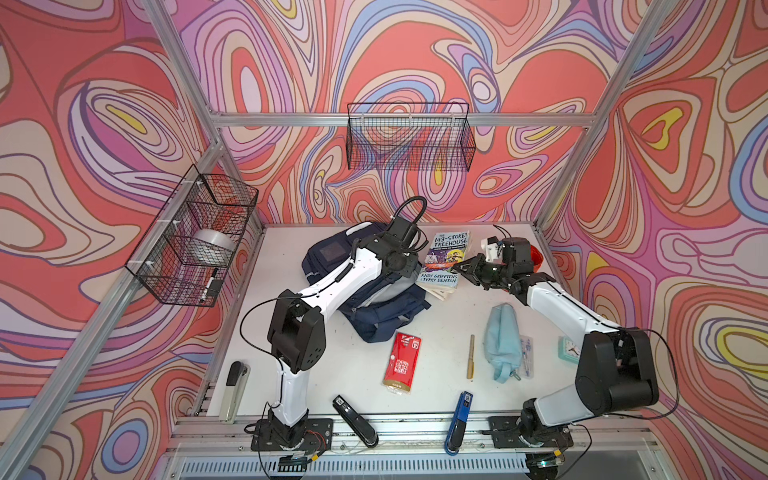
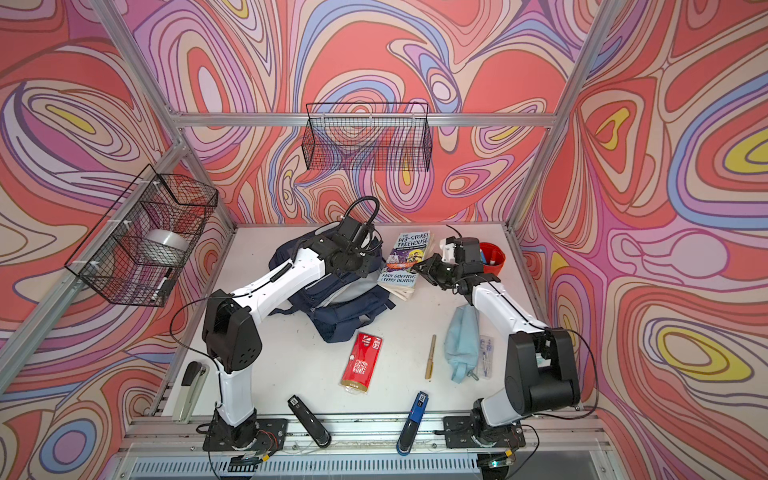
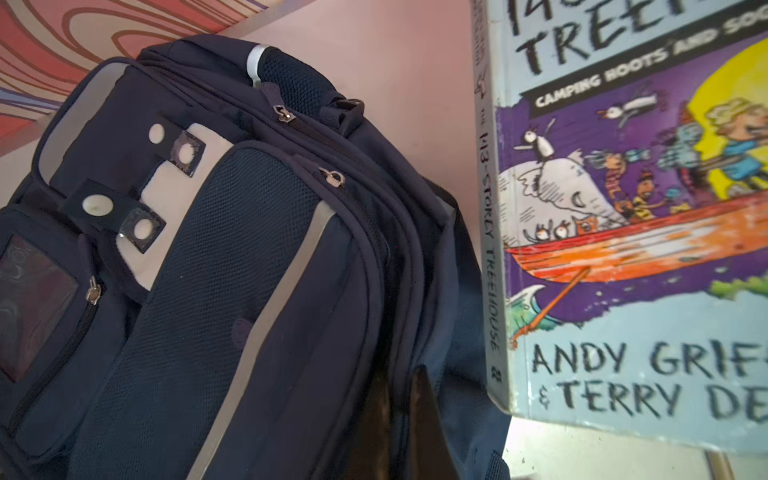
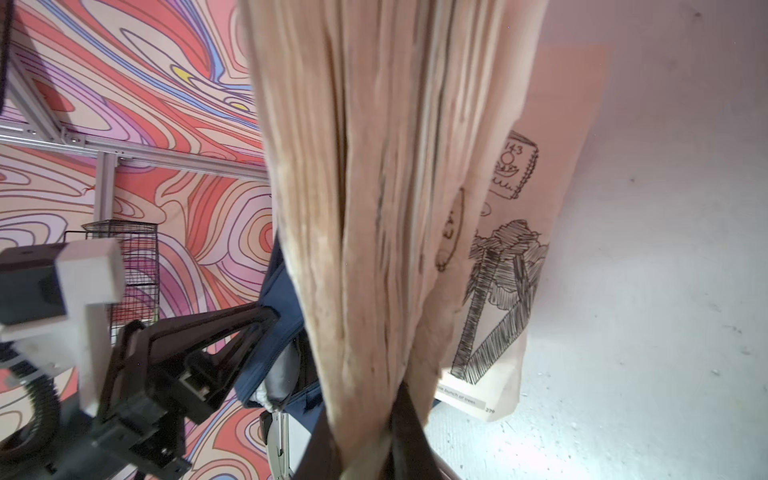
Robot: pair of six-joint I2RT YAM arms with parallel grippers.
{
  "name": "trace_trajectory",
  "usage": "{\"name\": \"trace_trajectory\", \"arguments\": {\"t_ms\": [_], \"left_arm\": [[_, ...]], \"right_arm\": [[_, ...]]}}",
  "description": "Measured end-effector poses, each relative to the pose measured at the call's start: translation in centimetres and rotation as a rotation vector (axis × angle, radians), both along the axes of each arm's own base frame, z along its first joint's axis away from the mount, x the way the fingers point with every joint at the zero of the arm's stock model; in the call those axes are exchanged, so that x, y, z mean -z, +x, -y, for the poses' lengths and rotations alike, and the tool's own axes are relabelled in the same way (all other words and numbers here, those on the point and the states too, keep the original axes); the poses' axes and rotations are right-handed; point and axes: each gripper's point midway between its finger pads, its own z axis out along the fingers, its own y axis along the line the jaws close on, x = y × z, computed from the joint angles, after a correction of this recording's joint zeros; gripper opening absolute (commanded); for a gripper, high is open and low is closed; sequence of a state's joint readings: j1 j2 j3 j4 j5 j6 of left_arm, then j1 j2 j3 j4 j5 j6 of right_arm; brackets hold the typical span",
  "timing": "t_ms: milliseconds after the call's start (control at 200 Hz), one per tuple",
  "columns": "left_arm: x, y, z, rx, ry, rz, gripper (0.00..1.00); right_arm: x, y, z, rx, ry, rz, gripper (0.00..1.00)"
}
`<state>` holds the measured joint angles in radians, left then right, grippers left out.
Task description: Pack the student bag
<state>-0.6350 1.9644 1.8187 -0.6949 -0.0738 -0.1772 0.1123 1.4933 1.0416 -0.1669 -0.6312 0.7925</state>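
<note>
While your left fingers (image 4: 232,324) clamp the student bag (image 1: 382,316), your right fingers (image 4: 409,440) clamp the book (image 1: 446,255) just right of it.

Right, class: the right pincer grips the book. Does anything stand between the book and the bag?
Nothing visible does. The book, in the right pincer, sits close beside the bag with no object between them. The left pincer is shut on the bag's edge next to the book.
</note>
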Motion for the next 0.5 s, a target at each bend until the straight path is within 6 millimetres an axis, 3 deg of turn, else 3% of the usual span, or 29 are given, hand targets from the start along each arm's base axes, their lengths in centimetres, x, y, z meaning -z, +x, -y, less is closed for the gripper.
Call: {"name": "trace_trajectory", "arguments": {"t_ms": [155,336,501], "left_arm": [[-0.7,0.7,-0.2,-0.032,-0.035,0.009,0.0],[-2.5,1.7,-0.9,-0.075,-0.064,0.035,0.0],[-3.8,2.7,-2.1,-0.119,-0.066,0.062,0.0]], "right_arm": [[-2.5,-0.3,-1.5,-0.023,0.078,0.03,0.0],[-1.3,-2.2,-5.9,-0.104,0.105,-0.017,0.0],[-0.2,-3.2,-7.4,-0.126,0.13,-0.032,0.0]]}}
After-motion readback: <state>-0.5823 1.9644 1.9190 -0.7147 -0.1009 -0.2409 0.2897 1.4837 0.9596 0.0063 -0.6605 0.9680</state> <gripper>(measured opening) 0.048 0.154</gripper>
